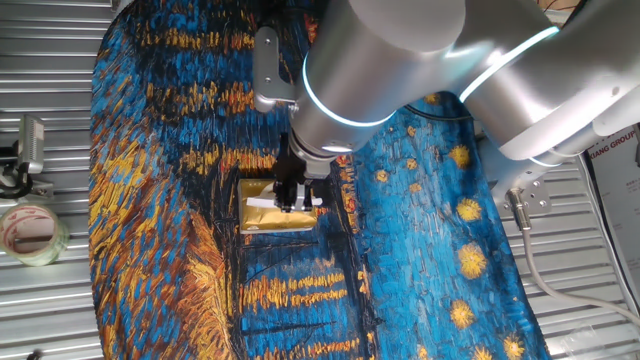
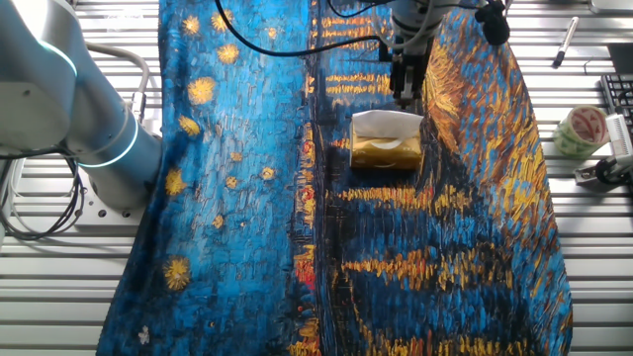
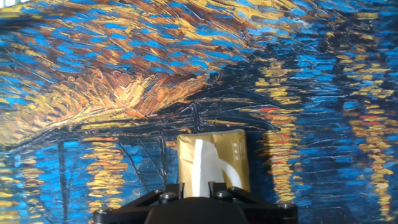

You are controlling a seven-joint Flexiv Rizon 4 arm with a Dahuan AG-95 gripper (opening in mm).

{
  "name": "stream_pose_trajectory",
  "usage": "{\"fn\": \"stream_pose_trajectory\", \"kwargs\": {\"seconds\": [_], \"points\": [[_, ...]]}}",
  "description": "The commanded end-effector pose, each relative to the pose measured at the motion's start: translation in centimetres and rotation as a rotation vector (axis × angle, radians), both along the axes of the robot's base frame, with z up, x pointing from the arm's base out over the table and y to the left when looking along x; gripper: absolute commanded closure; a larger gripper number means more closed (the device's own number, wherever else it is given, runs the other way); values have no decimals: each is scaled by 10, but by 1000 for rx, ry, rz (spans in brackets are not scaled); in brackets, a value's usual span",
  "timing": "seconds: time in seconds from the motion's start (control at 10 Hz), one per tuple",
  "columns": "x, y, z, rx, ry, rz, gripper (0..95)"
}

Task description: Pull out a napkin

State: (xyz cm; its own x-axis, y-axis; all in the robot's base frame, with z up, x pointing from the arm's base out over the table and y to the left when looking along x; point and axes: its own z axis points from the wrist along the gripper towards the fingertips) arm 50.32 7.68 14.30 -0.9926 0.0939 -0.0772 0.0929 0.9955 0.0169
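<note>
Claw (image 1: 293, 203) low over gold tissue box (image 1: 275, 217), fingertips a little above box top where napkin (image 1: 270, 205) pokes out. Spread or pinching: can't tell, tips too dark and small in both fixed views, and hidden below frame edge in hand view. No contact w/ napkin.

Napkin white, creased, sticking out of slot in box top; in other fixed view seen as white fold (image 2: 388, 123) along top of box (image 2: 387, 149), claw (image 2: 405, 91) just above far side of it. In hand view seen as white strip (image 3: 200, 163) running down middle of box (image 3: 233, 158), lower end hidden behind black claw mount (image 3: 194, 210).

Box lying flat on painted cloth (image 1: 420, 230) (blue/orange swirl print), roughly mid-cloth, well away from cloth edges. Cloth spread over ribbed metal table (image 1: 50, 100).

Off cloth, near table edge: tape roll (image 1: 32, 233) and small grey clamp-like item (image 1: 30, 145); same tape roll (image 2: 580, 131) seen in other fixed view, pen (image 2: 564, 42) lying further back.
</note>
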Motion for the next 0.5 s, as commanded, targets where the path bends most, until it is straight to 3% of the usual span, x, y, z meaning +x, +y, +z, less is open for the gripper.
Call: {"fn": "stream_pose_trajectory", "kwargs": {"seconds": [0.1,0.5], "points": [[-1,-2,-4,0,-10,-3,760],[-2,-3,-10,5,-12,-4,760]]}}
